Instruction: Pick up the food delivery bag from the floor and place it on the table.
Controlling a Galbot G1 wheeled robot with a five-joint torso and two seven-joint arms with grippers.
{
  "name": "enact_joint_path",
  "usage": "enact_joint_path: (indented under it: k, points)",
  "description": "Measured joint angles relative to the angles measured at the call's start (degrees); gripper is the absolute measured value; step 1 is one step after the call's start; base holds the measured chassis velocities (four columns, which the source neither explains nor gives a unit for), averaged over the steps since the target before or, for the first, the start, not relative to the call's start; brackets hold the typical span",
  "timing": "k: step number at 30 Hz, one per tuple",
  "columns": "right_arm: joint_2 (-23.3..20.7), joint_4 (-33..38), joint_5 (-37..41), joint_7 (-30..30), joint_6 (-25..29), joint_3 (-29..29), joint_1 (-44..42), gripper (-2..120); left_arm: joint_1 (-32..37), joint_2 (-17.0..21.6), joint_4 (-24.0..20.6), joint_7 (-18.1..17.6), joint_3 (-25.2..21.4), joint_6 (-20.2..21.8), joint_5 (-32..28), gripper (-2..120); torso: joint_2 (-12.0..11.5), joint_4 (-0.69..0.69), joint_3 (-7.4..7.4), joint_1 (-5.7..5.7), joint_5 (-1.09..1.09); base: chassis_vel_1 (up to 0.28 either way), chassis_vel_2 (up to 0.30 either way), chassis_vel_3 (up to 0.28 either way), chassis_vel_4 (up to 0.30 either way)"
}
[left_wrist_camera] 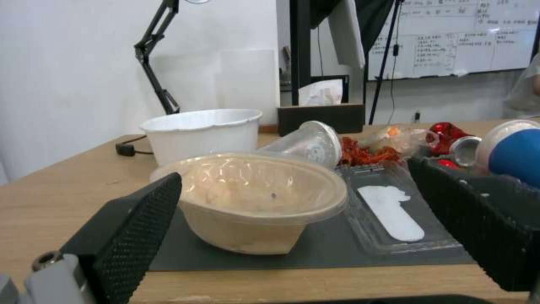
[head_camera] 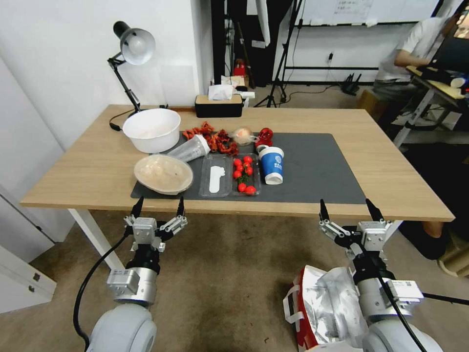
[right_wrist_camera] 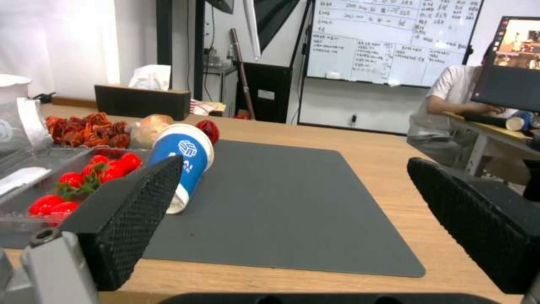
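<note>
The food delivery bag [head_camera: 317,305] stands on the floor [head_camera: 220,278] at the lower right, white and red with crinkled silver foil at its mouth; my right arm covers its right side. My right gripper [head_camera: 351,209] hangs open above and beyond the bag, just before the table's [head_camera: 97,161] front edge, holding nothing. In the right wrist view its fingers [right_wrist_camera: 129,219] frame the bare part of the dark grey mat [right_wrist_camera: 281,211]. My left gripper [head_camera: 159,206] is open too, level with the front edge near the left end of the mat [head_camera: 317,171]. Its fingers [left_wrist_camera: 135,228] frame a lidded beige bowl [left_wrist_camera: 253,202].
A white bowl stands beside the mat; on the mat lie the beige bowl [head_camera: 163,173], clear cup [head_camera: 191,148], tomato tray [head_camera: 244,175], blue cup [head_camera: 272,165] and red scraps [head_camera: 215,138]. A desk lamp [head_camera: 132,49] and tissue box [head_camera: 219,103] stand at the back. The mat's right half is bare.
</note>
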Motion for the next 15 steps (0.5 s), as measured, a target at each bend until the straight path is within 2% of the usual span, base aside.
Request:
enact_joint_path:
  k: [6, 15]
  points:
    - [0.16, 0.28, 0.59, 0.05, -0.31, -0.16, -0.02, 100, 0.10, -0.01, -0.04, -0.39, 0.28, 0.01, -0.11, 100, -0.76, 0.00, -0.41, -0.35, 0.00, 0.000, 0.000, 0.000, 0.000]
    - [0.51, 0.27, 0.53, 0.01, -0.27, -0.26, -0.08, 100, 0.46, 0.00, -0.04, 0.27, 0.43, -0.02, -0.42, 99, -3.96, 0.00, -2.16, -1.75, 0.00, 0.000, 0.000, 0.000, 0.000]
